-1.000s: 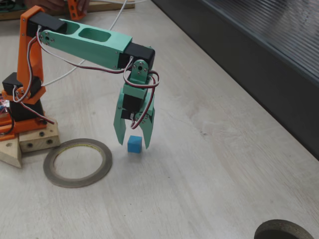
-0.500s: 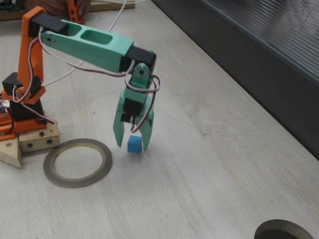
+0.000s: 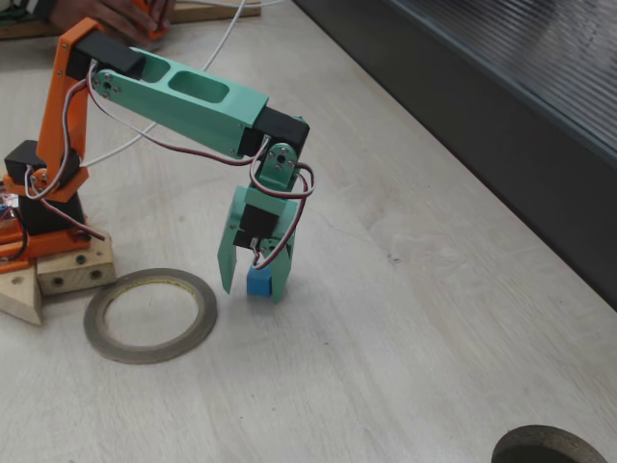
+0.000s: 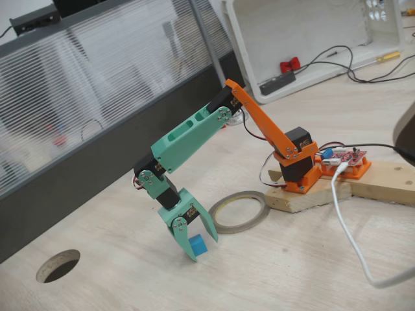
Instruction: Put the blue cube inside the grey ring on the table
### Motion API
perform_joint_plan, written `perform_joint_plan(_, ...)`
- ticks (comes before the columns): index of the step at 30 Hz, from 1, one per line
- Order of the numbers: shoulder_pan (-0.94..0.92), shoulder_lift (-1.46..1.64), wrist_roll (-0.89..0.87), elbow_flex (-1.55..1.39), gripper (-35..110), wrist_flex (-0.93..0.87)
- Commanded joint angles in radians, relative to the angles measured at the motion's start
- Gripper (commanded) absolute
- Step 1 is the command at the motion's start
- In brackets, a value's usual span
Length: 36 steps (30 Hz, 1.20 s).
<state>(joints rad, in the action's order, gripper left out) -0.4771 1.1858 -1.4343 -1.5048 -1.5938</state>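
A green gripper (image 3: 252, 287) stands low over the table (image 3: 405, 318), its two fingers spread apart and straddling the blue cube (image 3: 260, 282), which sits on the pale wood between them. In both fixed views the jaws read as parted rather than clamped; whether one finger already touches a cube face cannot be told. The cube (image 4: 198, 245) looks small, solid and rigid, so it is probably light and will not crush or deform; its plain smooth faces could let it slip or twist if pinched on a corner. The safest hold appears to be across two opposite flat sides, fingers square to them and low enough to catch the middle of the block. Just beside the gripper lies the grey ring (image 3: 149, 314), thin and flat, its wide opening bare and far larger than the cube, so a short carry should suffice. Beyond it, the arm's orange base (image 3: 43, 207) sits bolted to a wooden block (image 3: 58, 275), with a dark ribbed panel (image 3: 511, 96) along the far edge.
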Motion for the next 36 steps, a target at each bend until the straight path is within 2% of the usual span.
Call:
perform_joint_plan(1,-0.009,0.009,-0.014,0.008,41,-0.018)
perform_joint_plan(15,-0.008,0.009,-0.014,0.009,40,-0.017)
perform_joint_plan(22,-0.008,0.009,-0.014,0.011,27,-0.014)
perform_joint_plan(36,-0.008,0.011,-0.014,0.011,27,-0.014)
